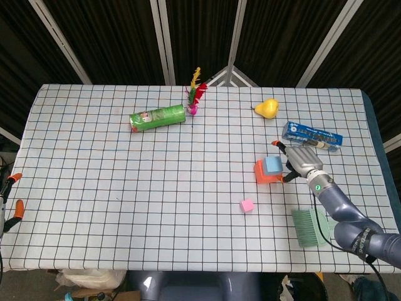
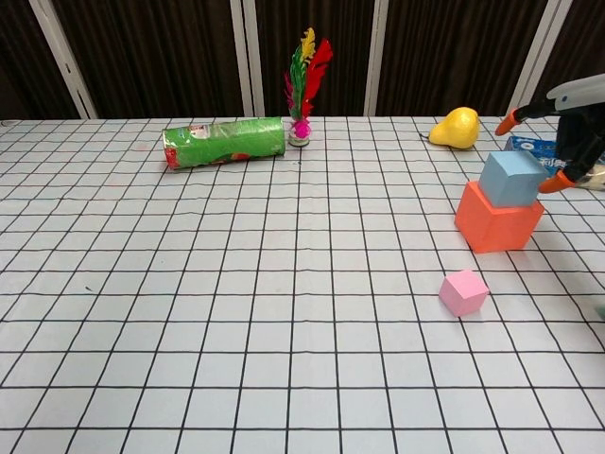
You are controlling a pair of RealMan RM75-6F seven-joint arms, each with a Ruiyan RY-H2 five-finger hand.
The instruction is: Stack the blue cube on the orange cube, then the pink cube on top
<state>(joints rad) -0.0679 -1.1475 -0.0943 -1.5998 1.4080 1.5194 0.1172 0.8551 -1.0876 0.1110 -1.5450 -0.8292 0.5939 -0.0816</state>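
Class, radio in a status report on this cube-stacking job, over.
Right hand open beside the stack, holding nothing; left hand idle at table edge. Blue cube sits on orange cube. Pink cube on the table, nothing blocking it.

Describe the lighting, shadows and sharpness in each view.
Head view: even light, sharp, with only faint shadows under the blue cube and pink cube. Chest view: equally sharp, dark curtains behind, grid lines bowing slightly toward the edges, the right robot hand cut off by the frame.

Green can [image 1: 158,118], feather shuttlecock [image 1: 195,94], yellow pear [image 1: 267,108], blue box [image 1: 311,135], green brush [image 1: 307,226].
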